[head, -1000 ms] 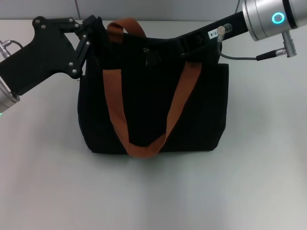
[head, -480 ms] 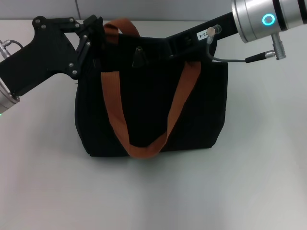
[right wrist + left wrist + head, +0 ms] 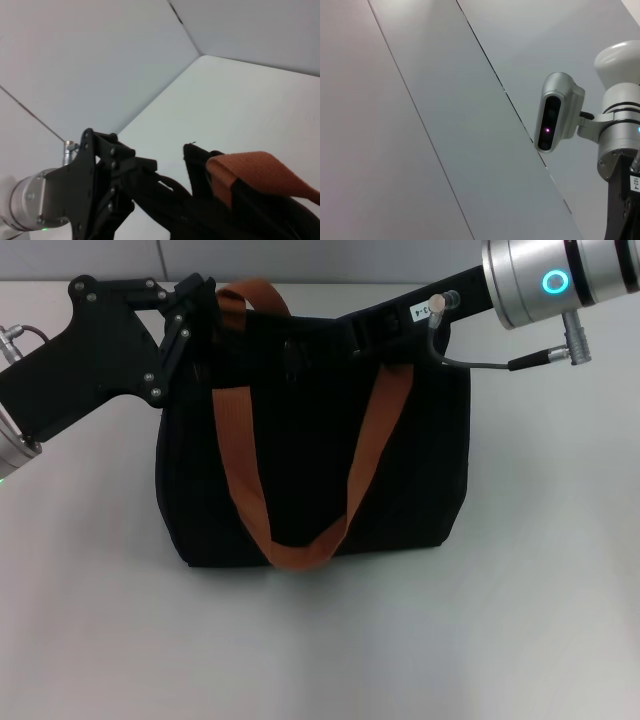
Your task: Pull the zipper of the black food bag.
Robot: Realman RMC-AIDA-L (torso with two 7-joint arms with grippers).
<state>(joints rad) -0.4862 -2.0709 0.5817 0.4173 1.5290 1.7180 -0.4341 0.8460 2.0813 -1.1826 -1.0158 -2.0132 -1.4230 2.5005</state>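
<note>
Black food bag (image 3: 315, 465) upright on tabletop (image 3: 520, 620); right gripper (image 3: 300, 352), jaws partly open, has drawn the unseen zipper leftward along the top toward the bracing left gripper (image 3: 195, 310).

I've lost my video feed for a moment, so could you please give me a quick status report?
Left gripper at the black food bag's top left corner. Right gripper reaching along the bag's top edge. Zipper not visible. Orange strap draped down the front.
</note>
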